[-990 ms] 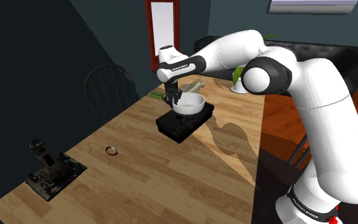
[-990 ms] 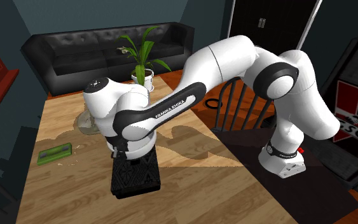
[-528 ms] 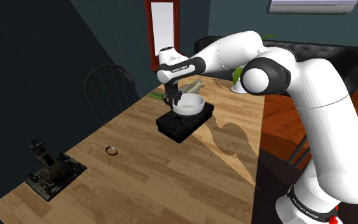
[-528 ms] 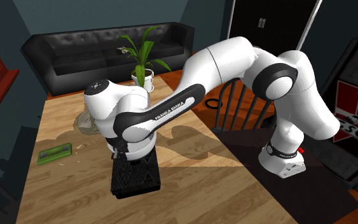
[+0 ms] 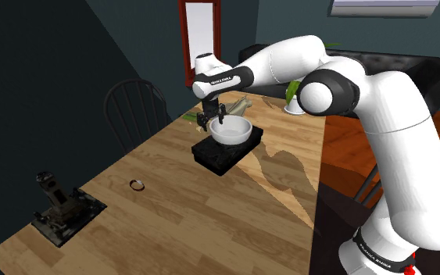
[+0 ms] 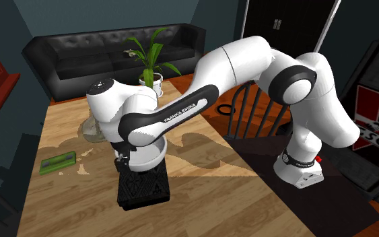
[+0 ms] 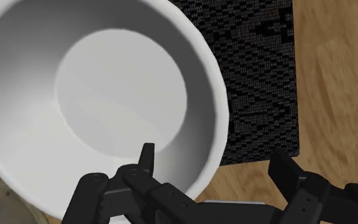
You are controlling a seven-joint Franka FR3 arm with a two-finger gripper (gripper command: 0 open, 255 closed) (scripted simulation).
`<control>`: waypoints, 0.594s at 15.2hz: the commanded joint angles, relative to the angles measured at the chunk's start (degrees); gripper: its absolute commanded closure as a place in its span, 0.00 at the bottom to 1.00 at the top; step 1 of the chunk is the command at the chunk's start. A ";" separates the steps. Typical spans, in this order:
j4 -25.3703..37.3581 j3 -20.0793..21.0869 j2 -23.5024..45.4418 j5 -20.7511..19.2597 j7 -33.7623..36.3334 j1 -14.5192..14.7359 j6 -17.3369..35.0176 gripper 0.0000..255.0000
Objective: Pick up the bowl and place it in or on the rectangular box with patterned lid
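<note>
Wrist view: fingers (image 7: pixel 147 160) apart, one inside the white bowl (image 7: pixel 107 95), the other outside its rim, gripping nothing.
Bowl: upright on the black patterned lid of the box (image 7: pixel 260 76), towards one end.
Box: on the wooden surface (image 5: pixel 171 211), towards its far end in the shoulder view.

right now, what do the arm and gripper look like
The arm has glossy white rounded links, dark joints and a black wrist band with white FRANKA EMIKA lettering. The gripper is all black, with two blocky fingers.
</note>
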 commanded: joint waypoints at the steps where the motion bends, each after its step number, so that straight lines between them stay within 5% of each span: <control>1: 2.25 0.04 -0.73 0.00 0.05 0.23 -3.03 0.00; 9: 3.33 0.04 -1.00 0.01 0.03 0.30 -4.38 0.00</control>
